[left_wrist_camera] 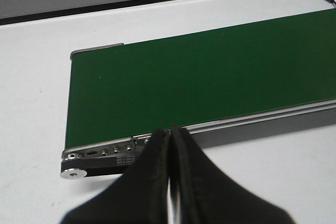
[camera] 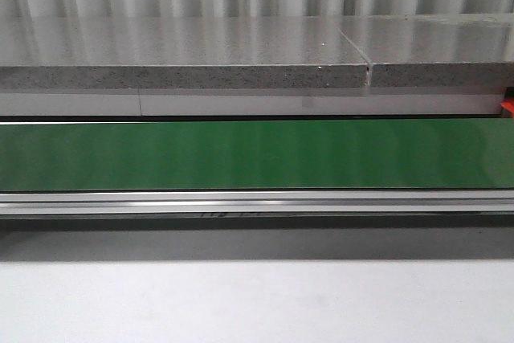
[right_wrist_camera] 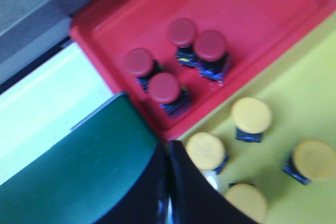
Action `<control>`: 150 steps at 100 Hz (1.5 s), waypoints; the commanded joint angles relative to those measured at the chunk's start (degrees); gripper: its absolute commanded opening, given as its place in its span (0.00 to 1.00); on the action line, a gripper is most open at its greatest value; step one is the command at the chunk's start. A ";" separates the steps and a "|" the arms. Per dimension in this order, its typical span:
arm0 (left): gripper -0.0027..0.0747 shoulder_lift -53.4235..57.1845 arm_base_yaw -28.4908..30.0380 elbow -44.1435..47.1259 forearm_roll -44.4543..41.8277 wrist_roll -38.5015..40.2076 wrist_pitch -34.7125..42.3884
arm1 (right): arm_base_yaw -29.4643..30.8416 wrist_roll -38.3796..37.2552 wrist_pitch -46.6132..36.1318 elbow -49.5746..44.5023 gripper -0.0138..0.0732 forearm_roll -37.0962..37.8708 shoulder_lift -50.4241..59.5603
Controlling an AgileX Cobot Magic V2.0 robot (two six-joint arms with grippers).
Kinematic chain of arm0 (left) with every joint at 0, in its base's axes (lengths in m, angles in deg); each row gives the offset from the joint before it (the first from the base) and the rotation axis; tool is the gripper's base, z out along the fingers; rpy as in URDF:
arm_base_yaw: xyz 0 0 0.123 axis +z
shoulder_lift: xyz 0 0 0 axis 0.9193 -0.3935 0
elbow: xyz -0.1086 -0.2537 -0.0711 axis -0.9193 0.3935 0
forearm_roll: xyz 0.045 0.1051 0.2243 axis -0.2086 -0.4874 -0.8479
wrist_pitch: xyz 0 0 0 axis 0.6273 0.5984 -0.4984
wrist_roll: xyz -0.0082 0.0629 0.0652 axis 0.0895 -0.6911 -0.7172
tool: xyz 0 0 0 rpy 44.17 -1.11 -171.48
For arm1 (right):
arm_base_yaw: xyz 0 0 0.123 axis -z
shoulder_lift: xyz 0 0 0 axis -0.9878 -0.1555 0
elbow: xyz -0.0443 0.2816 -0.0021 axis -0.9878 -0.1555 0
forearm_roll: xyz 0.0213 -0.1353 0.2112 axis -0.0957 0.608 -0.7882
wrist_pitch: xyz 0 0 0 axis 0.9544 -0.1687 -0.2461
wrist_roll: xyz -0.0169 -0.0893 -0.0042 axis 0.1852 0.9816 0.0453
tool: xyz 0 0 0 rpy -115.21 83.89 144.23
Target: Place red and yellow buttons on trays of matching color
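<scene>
Four red buttons (right_wrist_camera: 176, 59) sit in the red tray (right_wrist_camera: 252, 9), four yellow buttons (right_wrist_camera: 252, 115) in the yellow tray (right_wrist_camera: 310, 93) at its 5 o'clock. Both the left tool (left_wrist_camera: 170, 140) and right tool (right_wrist_camera: 167, 153) are pinched together, empty. The buttons look small, rigid and light; the caps seem slippery, so the squarer dark bases look like the better hold.
</scene>
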 commanded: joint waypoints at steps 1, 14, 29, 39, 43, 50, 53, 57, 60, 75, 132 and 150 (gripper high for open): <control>0.01 -0.11 -0.48 -1.51 0.59 0.34 3.89 | -5.74 1.91 -3.05 1.30 0.08 0.65 2.39; 0.01 -0.11 -0.48 -1.51 0.59 0.34 3.89 | -13.49 6.06 -3.16 1.30 0.08 0.70 4.38; 0.01 -0.11 -0.48 -1.51 0.59 0.34 3.89 | -21.70 6.95 -3.29 1.30 0.08 0.70 6.33; 0.01 -0.11 -0.48 -1.51 0.59 0.34 3.89 | -25.48 9.15 -3.18 1.29 0.08 0.70 7.57; 0.01 -0.11 -0.48 -1.51 0.59 0.34 3.89 | -26.64 9.75 -3.31 1.07 0.08 0.70 8.17; 0.01 -0.11 -0.48 -1.51 0.59 0.34 3.89 | -27.83 10.09 -4.07 0.22 0.08 0.78 9.48; 0.01 -0.11 -0.48 -1.51 0.59 0.34 3.89 | -28.07 10.09 -4.61 -0.33 0.08 0.78 10.11; 0.01 -0.11 -0.48 -1.51 0.59 0.34 3.89 | -28.20 10.09 -5.38 -1.39 0.08 0.78 11.23; 0.01 -0.11 -0.48 -1.51 0.59 0.34 3.89 | -28.20 10.09 -5.93 -2.22 0.08 0.78 12.06; 0.01 -0.11 -0.48 -1.51 0.59 0.34 3.89 | -28.20 10.11 -8.19 -6.95 0.08 0.82 17.26; 0.01 -0.11 -0.48 -1.51 0.59 0.34 3.89 | -27.48 10.40 -16.09 -26.11 0.08 7.31 42.77; 0.01 -0.11 -0.48 -1.51 0.59 0.34 3.89 | -27.48 10.40 -13.32 -27.38 0.08 7.89 46.48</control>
